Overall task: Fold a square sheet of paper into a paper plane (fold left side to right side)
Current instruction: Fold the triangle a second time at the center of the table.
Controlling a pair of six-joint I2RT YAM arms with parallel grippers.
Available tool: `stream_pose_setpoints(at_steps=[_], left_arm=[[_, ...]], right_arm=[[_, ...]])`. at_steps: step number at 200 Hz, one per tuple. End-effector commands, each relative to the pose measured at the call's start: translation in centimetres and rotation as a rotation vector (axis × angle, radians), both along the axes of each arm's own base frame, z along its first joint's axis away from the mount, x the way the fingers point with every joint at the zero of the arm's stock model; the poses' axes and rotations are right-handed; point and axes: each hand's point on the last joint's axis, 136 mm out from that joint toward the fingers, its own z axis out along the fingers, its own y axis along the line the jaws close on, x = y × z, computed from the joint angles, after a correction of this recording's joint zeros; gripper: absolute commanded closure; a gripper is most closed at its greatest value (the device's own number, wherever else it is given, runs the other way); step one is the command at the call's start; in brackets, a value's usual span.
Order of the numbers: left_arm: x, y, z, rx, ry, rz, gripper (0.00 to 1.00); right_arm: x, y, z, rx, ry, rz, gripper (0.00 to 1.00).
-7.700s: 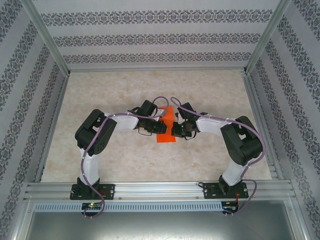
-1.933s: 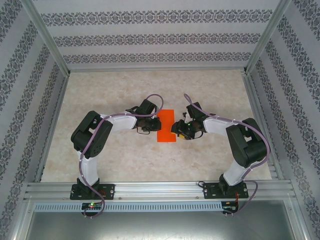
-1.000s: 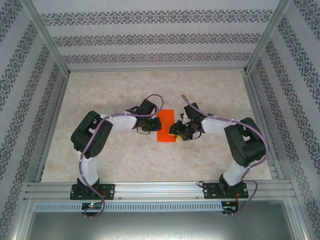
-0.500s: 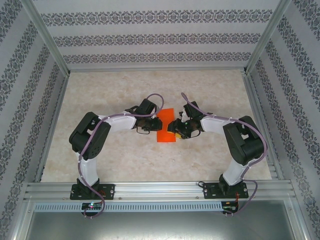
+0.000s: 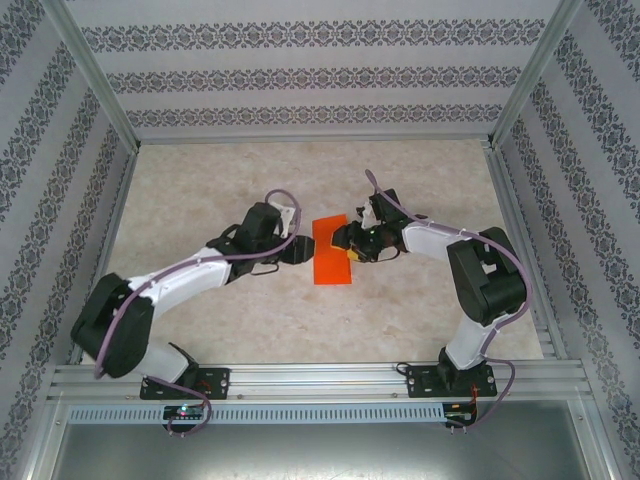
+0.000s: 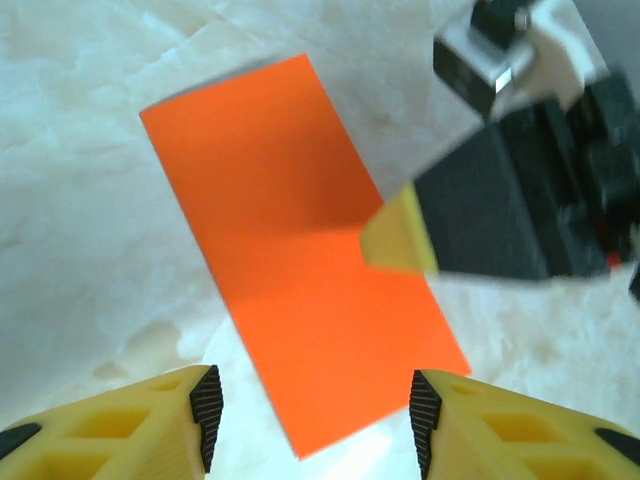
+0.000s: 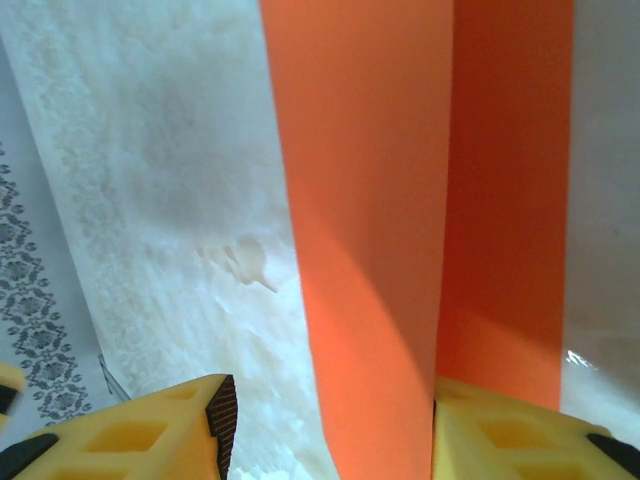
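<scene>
The square sheet of paper [image 5: 332, 268] is bright orange and lies folded into a narrow rectangle at the middle of the table. In the left wrist view the paper [image 6: 300, 290] is flat, and its near corner points into the gap of my left gripper [image 6: 312, 430], which is open and apart from it. My left gripper [image 5: 298, 250] sits just left of the sheet. My right gripper [image 5: 345, 243] is at the sheet's right edge. In the right wrist view the paper's upper layer [image 7: 370, 250] rises between the open jaws of my right gripper [image 7: 330, 430], against the right finger [image 7: 500, 435].
The tabletop [image 5: 200, 200] is pale marble-patterned. Aluminium rails [image 5: 320, 380] run along the near edge and the sides, with patterned walls [image 5: 320, 70] behind. The right arm's black body [image 6: 520, 200] is close to the right edge of the paper.
My left arm has risen, and its gripper has opened and drawn back to the left of the paper. My right gripper has moved up and left onto the paper's right edge.
</scene>
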Motion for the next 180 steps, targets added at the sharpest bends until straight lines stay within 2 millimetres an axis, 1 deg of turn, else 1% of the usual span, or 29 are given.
stream_pose_setpoints(at_steps=[1,23,41,61,87,98,122,136,153,180], left_arm=[[-2.0,-1.3,1.3,0.005,-0.142,-0.109,0.41],[-4.1,-2.6,0.9,0.060,-0.172,-0.166,0.40],[-5.6,-4.2,0.3,0.119,-0.195,-0.213,0.39],[-6.5,-5.8,-0.3,0.198,-0.215,-0.243,0.36],[-6.7,-7.7,-1.0,0.283,-0.241,-0.253,0.27],[-6.7,-8.5,-1.6,0.331,-0.241,-0.255,0.26],[-5.9,-9.7,-3.1,0.443,-0.236,-0.228,0.24],[-5.4,-10.2,-4.3,0.502,-0.229,-0.211,0.22],[-4.9,-10.7,-5.2,0.577,-0.237,-0.187,0.19],[-4.1,-10.4,-6.6,0.721,-0.242,-0.149,0.16]], right_arm=[[0.8,-0.1,0.3,0.000,0.007,0.015,0.50],[1.6,0.1,0.5,0.009,0.010,0.017,0.51],[2.1,0.3,0.7,0.021,0.013,0.017,0.51],[2.4,0.4,0.9,0.020,0.014,0.017,0.51],[2.5,0.5,0.9,0.019,0.015,0.020,0.51],[2.5,0.4,0.7,0.017,0.019,0.018,0.51],[2.5,0.4,0.6,0.019,0.022,0.019,0.51],[2.5,0.4,0.6,0.021,0.024,0.020,0.51],[2.4,0.4,0.5,0.019,0.024,0.021,0.51],[2.5,0.3,0.5,0.017,0.022,0.018,0.51]])
